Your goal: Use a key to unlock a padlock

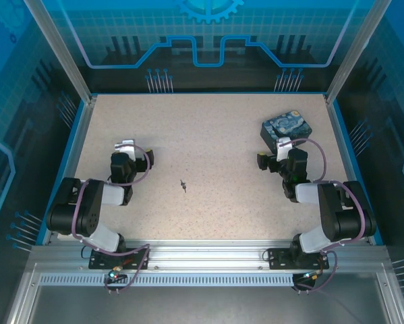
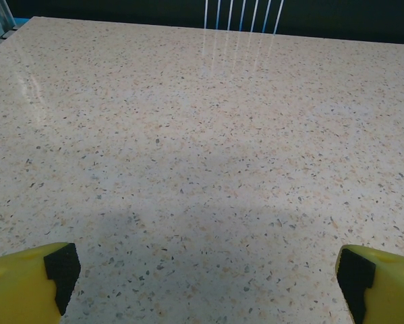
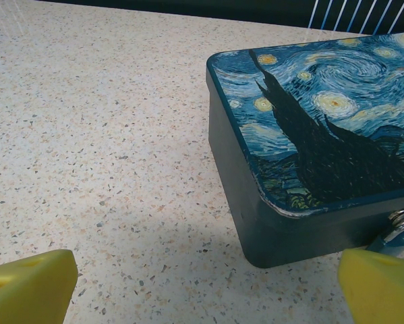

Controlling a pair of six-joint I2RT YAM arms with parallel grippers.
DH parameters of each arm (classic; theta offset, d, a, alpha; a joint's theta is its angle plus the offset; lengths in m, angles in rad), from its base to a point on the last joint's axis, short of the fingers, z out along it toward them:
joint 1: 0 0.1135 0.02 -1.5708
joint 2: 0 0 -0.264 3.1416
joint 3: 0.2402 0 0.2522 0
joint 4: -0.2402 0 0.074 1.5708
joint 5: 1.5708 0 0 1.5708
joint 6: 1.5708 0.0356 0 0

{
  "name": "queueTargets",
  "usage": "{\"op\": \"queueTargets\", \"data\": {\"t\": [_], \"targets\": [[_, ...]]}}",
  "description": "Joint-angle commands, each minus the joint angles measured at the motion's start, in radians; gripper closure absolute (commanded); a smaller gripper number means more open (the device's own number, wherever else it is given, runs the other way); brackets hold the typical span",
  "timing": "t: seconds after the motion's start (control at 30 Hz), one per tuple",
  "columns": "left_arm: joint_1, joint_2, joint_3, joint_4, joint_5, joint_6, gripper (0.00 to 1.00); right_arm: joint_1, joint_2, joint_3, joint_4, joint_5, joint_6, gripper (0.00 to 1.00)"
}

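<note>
Here, left tool [image 2: 208, 273], right tool [image 3: 206, 270], spread low

You look down on the whole table [image 1: 208, 148] from above and behind the arm bases [image 1: 104, 237]. Your left wrist camera skims low over speckled table toward 12 o'clock. Your right wrist camera sits close to the painted box [image 3: 309, 135], at 2 o'clock in the overhead.

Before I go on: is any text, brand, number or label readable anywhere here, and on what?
No readable text anywhere.
Painted box: swirly night-sky picture, no lettering.
Padlock: only a sliver shows at the box's near side; any marking is hidden.
Key: too small to read.
Back wall: gear graphic, no words.
</note>
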State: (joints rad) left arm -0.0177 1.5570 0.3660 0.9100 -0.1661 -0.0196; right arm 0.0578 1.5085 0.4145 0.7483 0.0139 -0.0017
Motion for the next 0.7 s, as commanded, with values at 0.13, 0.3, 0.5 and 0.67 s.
{"op": "queueTargets", "data": {"t": [0.13, 0.3, 0.5, 0.67], "targets": [[0.012, -0.011, 0.022, -0.016, 0.054, 0.008, 0.01, -0.019, -0.004, 0.024, -0.006, -0.020, -0.005, 0.00], [0.007, -0.101, 0.058, -0.157, 0.042, 0.010, 0.01, 0.002, -0.161, 0.149, -0.358, 0.074, 0.039, 0.00], [0.000, -0.233, 0.269, -0.593, -0.050, -0.132, 0.01, -0.083, -0.310, 0.375, -0.804, -0.008, 0.489, 0.00], [-0.029, -0.250, 0.477, -0.981, 0.038, -0.381, 0.01, -0.144, -0.227, 0.630, -0.995, -0.003, 0.531, 0.00]]}}
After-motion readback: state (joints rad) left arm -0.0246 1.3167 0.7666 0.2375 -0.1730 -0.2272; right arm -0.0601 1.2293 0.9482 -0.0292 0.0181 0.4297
